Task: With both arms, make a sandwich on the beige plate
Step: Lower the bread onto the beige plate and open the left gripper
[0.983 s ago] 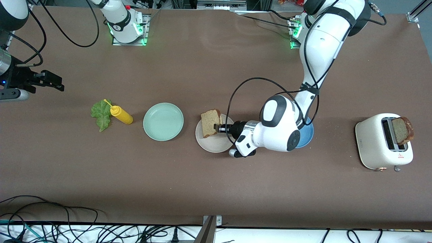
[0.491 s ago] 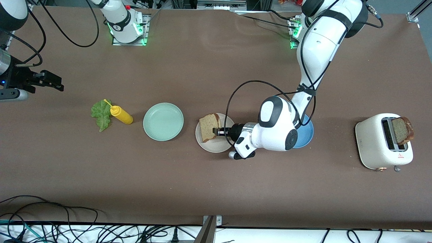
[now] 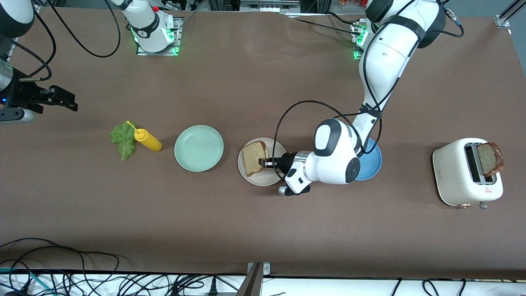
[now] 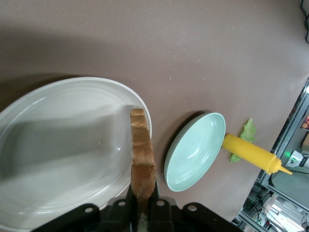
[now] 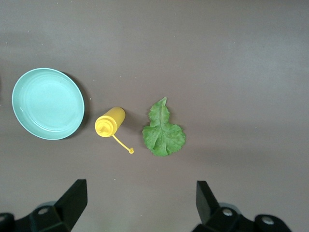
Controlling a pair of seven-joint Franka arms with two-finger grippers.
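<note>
left gripper (image 3: 263, 163) clamps bread slice (image 3: 253, 158) over beige plate (image 3: 268, 177), seemingly touching | right gripper (image 3: 70, 103) waits, jaws wide, at table (image 3: 246, 230) edge

Left white jointed arm (image 3: 380, 61) bends from its base at 1 o'clock down to centre; its black two-finger left gripper (image 3: 263, 163) points toward 9 o'clock, fingers clamped. Right gripper (image 3: 61, 100) waits at 9 o'clock, fingers (image 5: 72, 198) spread wide.

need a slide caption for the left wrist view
Left pincer shut on a bread slice, held on edge over the beige plate, mint green plate beside it.
</note>
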